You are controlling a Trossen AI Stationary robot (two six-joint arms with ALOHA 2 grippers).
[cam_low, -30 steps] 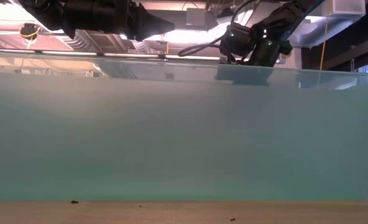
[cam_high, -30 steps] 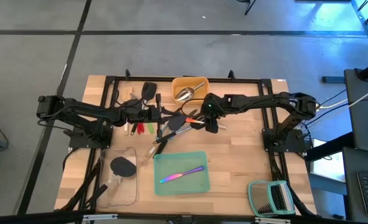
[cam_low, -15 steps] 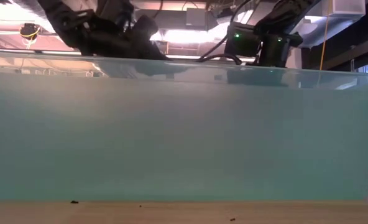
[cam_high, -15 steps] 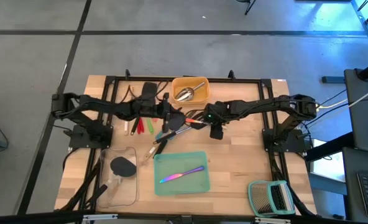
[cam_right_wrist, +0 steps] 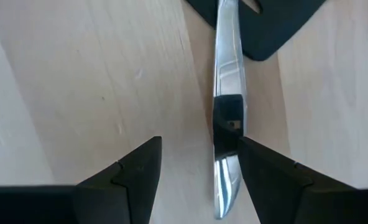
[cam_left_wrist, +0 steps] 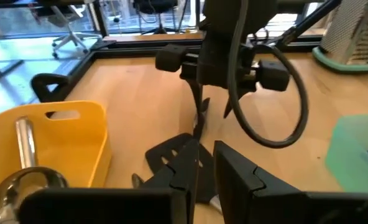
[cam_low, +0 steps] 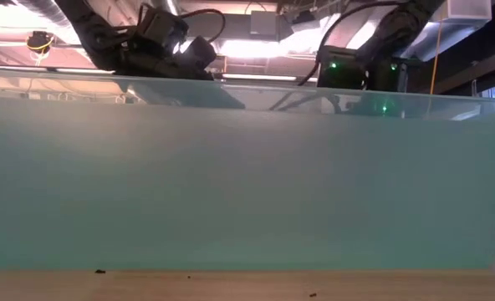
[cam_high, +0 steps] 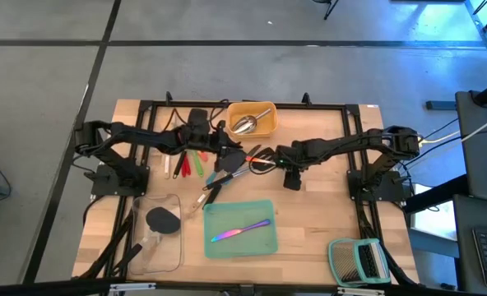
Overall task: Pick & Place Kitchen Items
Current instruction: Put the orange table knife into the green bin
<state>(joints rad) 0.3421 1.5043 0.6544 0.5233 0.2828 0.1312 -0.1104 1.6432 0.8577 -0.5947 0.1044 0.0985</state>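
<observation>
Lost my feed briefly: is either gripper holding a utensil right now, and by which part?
Nothing visibly held. The right gripper stands open over the steel handle; the left gripper hangs by a black spatula, grip unclear.

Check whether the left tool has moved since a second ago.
Yes. In the high view the left tool has travelled toward the right arm's side, now just below the yellow tray.

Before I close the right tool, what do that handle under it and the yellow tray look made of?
The handle looks like polished steel: mirror-bright, with reflections. The yellow tray looks like matte moulded plastic, opaque with a cut-out grip slot.
</observation>
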